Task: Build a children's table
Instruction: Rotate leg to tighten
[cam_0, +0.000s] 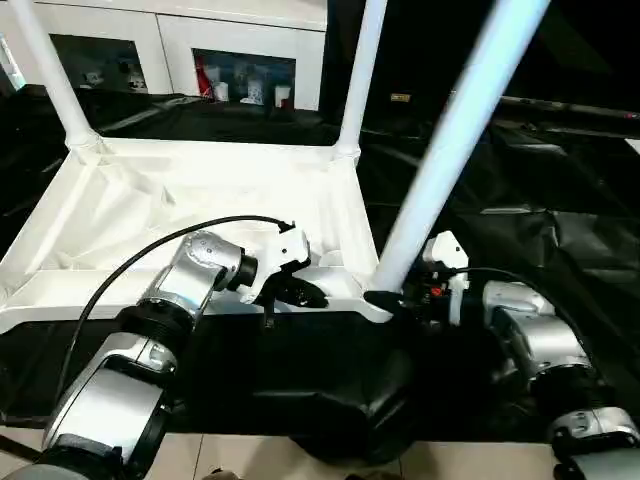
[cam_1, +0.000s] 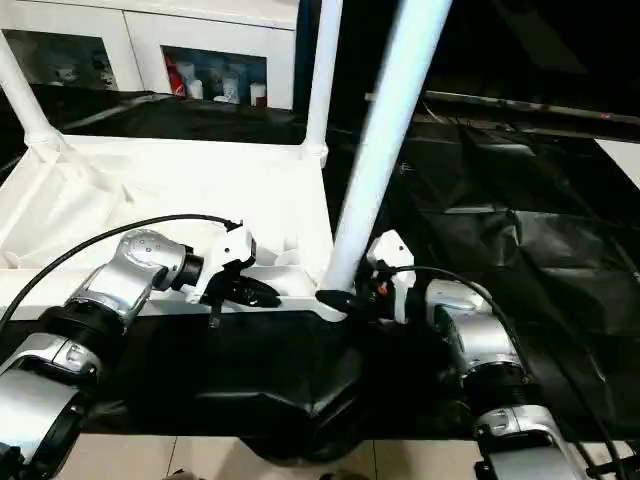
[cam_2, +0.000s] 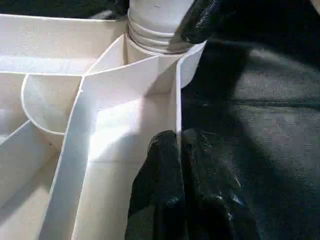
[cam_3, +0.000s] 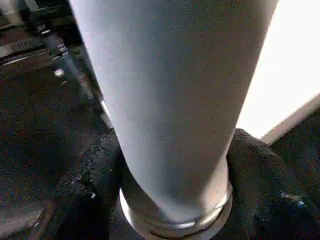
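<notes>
White plastic tabletop (cam_0: 150, 210), you see it lying upside down on the black-draped bench (cam_0: 520, 250), ribbed underside up. Three white tube legs stand in corner sockets: near-right leg (cam_0: 450, 140), far-right leg (cam_0: 360, 75), far-left leg (cam_0: 50, 75). Left claw (cam_2: 180, 145): fingers pressed together, pinching the tabletop's thin near rim. Right claw (cam_1: 345, 298): black fingers set around the near-right leg's base, at its socket.
</notes>
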